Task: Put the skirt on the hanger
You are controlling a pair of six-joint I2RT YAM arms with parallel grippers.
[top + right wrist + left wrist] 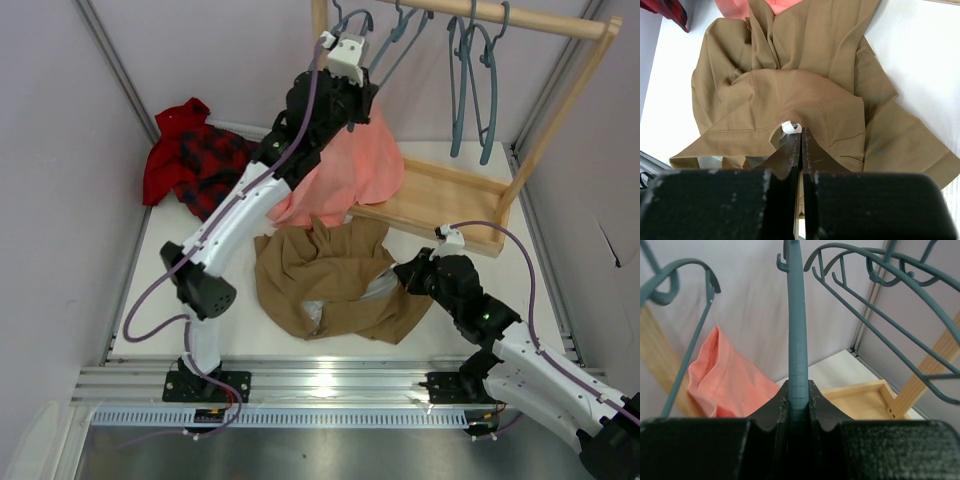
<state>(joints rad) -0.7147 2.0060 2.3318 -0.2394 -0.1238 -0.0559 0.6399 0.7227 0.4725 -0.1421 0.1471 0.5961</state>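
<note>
Item 1: the hanger [796, 340], slim slate-blue plastic with a narrow bar. My left gripper [799, 407] is clamped tight on the bar, up at the wooden rack [440, 195]. Hangers, by my count: four.

Item 2: the skirt [805, 90], soft khaki cloth, crumpled on the white table [240, 325] before the rack. My right gripper [801, 147] is pinched closed on its edge.

Garments: three, including one salmon-pink garment [350, 165] and one red-black plaid garment [195, 155].

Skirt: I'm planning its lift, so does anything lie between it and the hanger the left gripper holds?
Yes: the pink garment lies between the skirt and the hanger clamped in the left gripper. The right gripper pinches the skirt's edge, nothing between them.
</note>
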